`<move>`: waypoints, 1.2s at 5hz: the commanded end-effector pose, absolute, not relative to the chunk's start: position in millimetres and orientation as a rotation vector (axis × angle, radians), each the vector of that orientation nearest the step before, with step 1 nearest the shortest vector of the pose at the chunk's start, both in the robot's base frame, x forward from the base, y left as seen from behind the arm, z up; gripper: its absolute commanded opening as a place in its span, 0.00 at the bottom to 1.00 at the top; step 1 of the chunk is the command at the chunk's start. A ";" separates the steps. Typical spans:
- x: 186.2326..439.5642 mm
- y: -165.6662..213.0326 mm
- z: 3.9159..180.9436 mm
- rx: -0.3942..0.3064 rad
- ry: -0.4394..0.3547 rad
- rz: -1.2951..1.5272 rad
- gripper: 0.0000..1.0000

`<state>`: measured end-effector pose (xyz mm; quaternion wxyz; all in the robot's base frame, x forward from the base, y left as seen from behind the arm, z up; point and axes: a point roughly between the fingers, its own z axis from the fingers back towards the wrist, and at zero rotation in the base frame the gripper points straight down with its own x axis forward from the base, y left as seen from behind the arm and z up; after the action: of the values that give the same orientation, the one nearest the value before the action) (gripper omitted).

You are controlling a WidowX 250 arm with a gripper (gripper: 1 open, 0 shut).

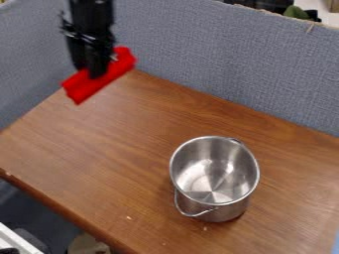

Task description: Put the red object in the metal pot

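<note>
Gripper (93,71): black, upper left of the frame, pointing down, jaws closed on the block.
Block (98,76): red, held tilted in the air, above the table's far left edge.
Pot (215,178): steel, upright at lower right, well apart from the block.
Table (106,149): brown wood.

Pot (213,178) stands on table (106,139). Block (98,76), in gripper (94,69), hangs well up-left of pot.
</note>
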<state>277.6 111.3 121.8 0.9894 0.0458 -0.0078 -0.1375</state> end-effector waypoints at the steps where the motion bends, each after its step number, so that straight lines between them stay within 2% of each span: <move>1: 274.8 64.7 123.8 0.076 -0.079 -0.366 0.00; 3: 276.4 -35.2 93.2 0.060 -0.058 -0.440 0.00; 4: 276.5 -83.4 93.8 0.050 -0.039 -0.690 0.00; 5: 275.0 -107.2 99.9 0.041 -0.034 -0.894 0.00; 6: 233.4 -128.2 88.1 0.060 -0.052 -0.884 0.00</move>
<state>230.4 -128.7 75.0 0.9016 0.0282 0.0022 -0.4317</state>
